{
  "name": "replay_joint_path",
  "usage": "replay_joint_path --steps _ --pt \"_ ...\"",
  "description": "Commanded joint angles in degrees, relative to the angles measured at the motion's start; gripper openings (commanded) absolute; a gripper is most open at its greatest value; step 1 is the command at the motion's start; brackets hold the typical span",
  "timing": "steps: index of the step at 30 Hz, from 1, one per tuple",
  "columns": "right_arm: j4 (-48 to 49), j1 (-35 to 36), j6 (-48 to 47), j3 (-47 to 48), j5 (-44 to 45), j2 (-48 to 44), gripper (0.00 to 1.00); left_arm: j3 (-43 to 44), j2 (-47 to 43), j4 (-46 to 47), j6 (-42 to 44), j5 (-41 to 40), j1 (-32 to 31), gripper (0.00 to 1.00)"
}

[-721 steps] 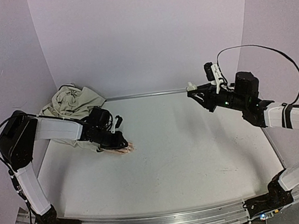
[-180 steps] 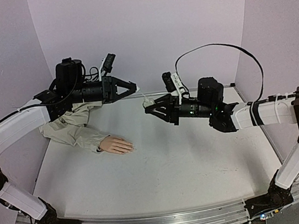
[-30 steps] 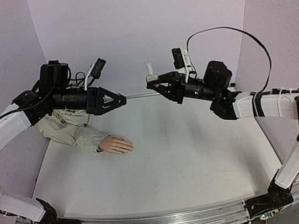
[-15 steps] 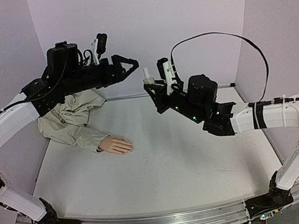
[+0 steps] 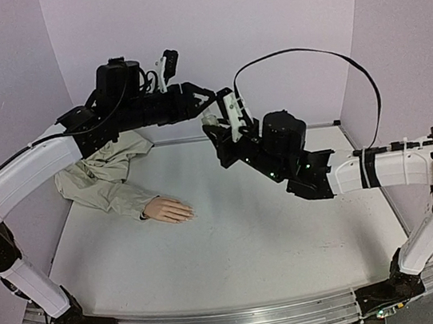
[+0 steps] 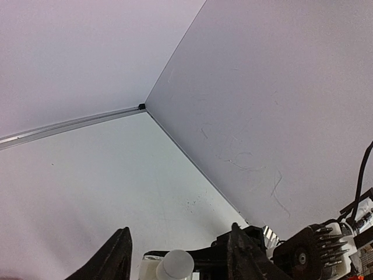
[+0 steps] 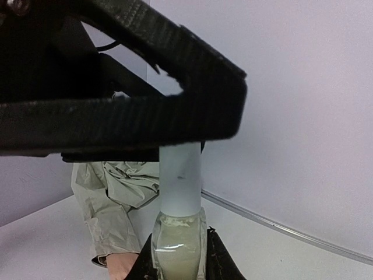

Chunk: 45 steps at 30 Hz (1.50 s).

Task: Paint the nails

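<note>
Two grippers now meet in the air over the far half of the table (image 5: pixel 251 238), where a second ago they hung a short way apart. Our right gripper (image 5: pixel 217 134) is clamped on the body of the small bottle (image 7: pixel 178 236) and holds it upright, with the pale cap (image 7: pixel 179 175) on top. That grip has not changed.

The change is on the left. Our left gripper (image 6: pixel 178 256) has swung in from the left side and risen to the bottle, and its jaws, wide a second ago, have drawn in part of the way. In the left wrist view the cap (image 6: pixel 173 265) sits between the two fingers with a gap on each side, so the jaws bracket it but do not yet pinch it. From the right wrist view one dark finger crosses just above and in front of the cap.

The mannequin hand (image 5: pixel 171 209) lies flat on the table, well below and to the left of both grippers, with its beige sleeve (image 5: pixel 103 186) trailing toward the back corner. It lies where it lay a second ago. The nails (image 5: pixel 189 212) at its fingertips are too small here for us to say whether any carry polish.

We judge that we are at the uncapping step. The left jaws need to finish closing on the cap, then twist it and draw it off. If they close off centre, they could push the bottle askew in the right grip.
</note>
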Motion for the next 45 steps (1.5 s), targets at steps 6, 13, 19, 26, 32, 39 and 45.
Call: replay_joint_path --steps 6,13,19,26,32,39,45 --pt "3.86 0.60 -1.22 3.03 1.19 -0.82 0.00 2.24 -0.02 2.42 1.46 0.60 -0.42 0.43" --pt "4.24 0.71 -0.82 3.34 0.69 -0.64 0.00 1.82 0.44 2.37 1.43 1.74 -0.39 0.24" --pt "4.30 0.77 -0.10 4.04 0.42 -0.88 0.00 -1.07 0.15 2.37 1.56 4.65 -0.50 0.15" --pt "4.19 -0.23 0.03 2.98 -11.02 -4.58 0.00 -6.05 -0.93 2.46 8.22 16.64 -0.51 0.04" --pt "6.65 -11.77 15.29 3.04 -62.73 -7.95 0.00 -7.32 -0.47 1.96 20.53 46.00 0.83 0.00" --pt "45.56 -13.90 52.74 3.83 -86.86 -3.07 0.00 -3.28 3.77 2.10 23.75 64.40 1.52 0.00" --pt "48.42 -14.82 55.27 2.36 -83.83 -2.65 0.00 -1.24 3.47 2.11 24.99 60.76 1.67 0.01"
